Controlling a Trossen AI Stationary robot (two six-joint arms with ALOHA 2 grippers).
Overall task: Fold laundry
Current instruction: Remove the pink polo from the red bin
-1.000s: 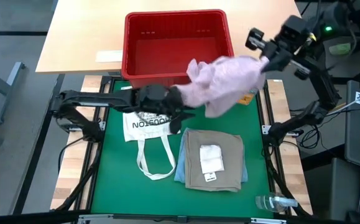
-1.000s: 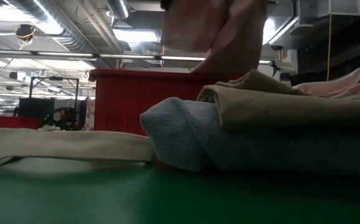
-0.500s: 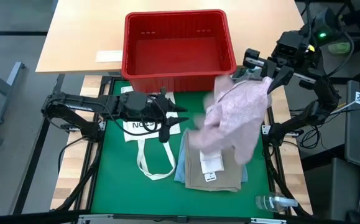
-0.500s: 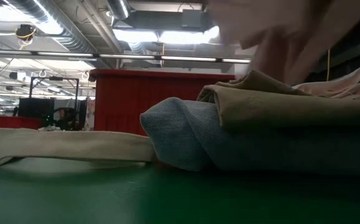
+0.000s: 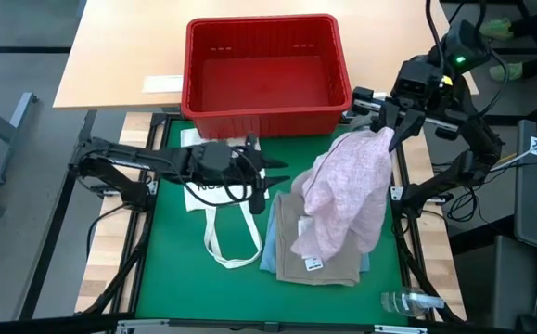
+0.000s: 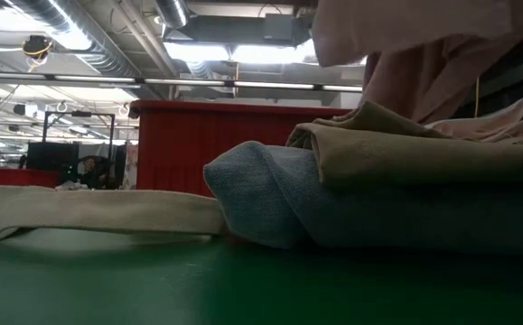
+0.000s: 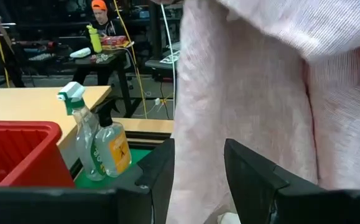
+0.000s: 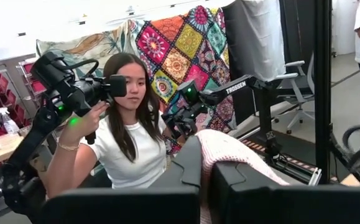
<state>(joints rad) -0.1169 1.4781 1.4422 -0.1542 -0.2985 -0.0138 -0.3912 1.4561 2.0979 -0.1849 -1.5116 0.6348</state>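
Observation:
My right gripper (image 5: 379, 130) (image 8: 206, 165) is up over the table's far right corner, shut on the pale pink shirt (image 5: 347, 195) (image 6: 424, 54). The shirt hangs down over a folded stack: a khaki piece (image 5: 285, 246) (image 6: 406, 153) lying on light blue jeans (image 5: 267, 264) (image 6: 270, 199). Its lower end covers the stack's right half. My left gripper (image 5: 270, 181) (image 7: 198, 168) is open and level above the table's middle. It points at the hanging shirt (image 7: 248, 93) from the left and does not touch it. My right gripper pinches a bunched fold of the shirt's upper end (image 8: 232, 149) between its two fingers, which lie about level. The shirt hangs slack below the fingers, and its lower end (image 5: 313, 243) comes down onto the folded stack.
A red basket (image 5: 259, 116) stands at the far edge. A white tote bag (image 5: 203, 190) lies flat under my left arm, handles toward the near edge. A spray bottle (image 5: 407, 301) lies off the mat's near right corner. A person (image 8: 130, 143) sits beyond the table.
My right gripper has come a little toward the near edge with the shirt. The shirt's free end, stretched out leftward near the basket a second ago, has swung down and now hangs over the folded stack. My left gripper has stayed open and shifted slightly.

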